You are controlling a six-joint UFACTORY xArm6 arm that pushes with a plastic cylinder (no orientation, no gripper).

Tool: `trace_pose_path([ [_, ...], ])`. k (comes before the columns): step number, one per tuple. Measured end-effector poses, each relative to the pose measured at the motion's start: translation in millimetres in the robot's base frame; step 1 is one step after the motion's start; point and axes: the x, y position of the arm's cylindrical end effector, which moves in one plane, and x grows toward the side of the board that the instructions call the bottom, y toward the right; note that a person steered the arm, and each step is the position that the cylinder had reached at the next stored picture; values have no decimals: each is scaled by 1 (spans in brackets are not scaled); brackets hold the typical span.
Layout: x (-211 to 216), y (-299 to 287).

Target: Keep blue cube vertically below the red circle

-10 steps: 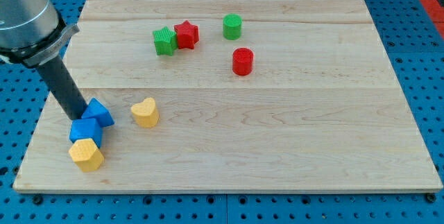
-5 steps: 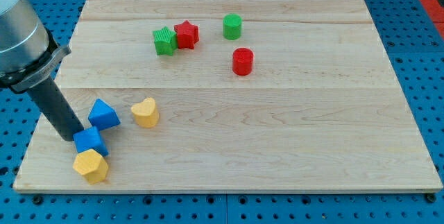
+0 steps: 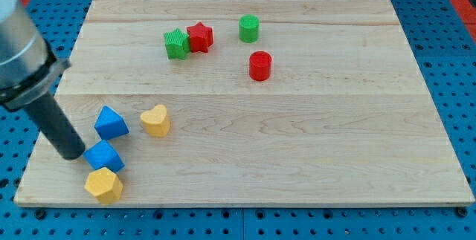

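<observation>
Eight small blocks sit on a wooden board (image 3: 297, 158). My tip (image 3: 72, 153) is down near the view's bottom left corner, and it touches the left side of the blue cube (image 3: 103, 156). I have no claw to open or close, just a dark rod, so nothing is being held. The blue cube sits between two other blocks. A yellow block (image 3: 103, 185) with many flat sides is just under it, toward the view's bottom, and they touch. A second blue block (image 3: 111, 122), shaped a bit like a wedge, is just above it, toward the view's top, very close or touching; I cannot tell which. A yellow heart (image 3: 155, 120) lies near the blue wedge, on its right side, with a little gap. The red circle (image 3: 260, 66) is far away from the blue cube, up and to the view's right, past the middle of the board. A green circle (image 3: 249, 28) stands near the red circle, closer to the view's top. A red star (image 3: 199, 36) and a green block (image 3: 176, 44) with ridged sides touch each other, left of the green circle. A blue table with many little holes (image 3: 454, 69) lies all around the board.
</observation>
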Motion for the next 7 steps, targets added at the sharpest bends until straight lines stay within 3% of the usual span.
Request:
trace_pose_path([
  [1,2,-6],
  [3,32,36],
  [5,12,69],
  [7,-2,63],
])
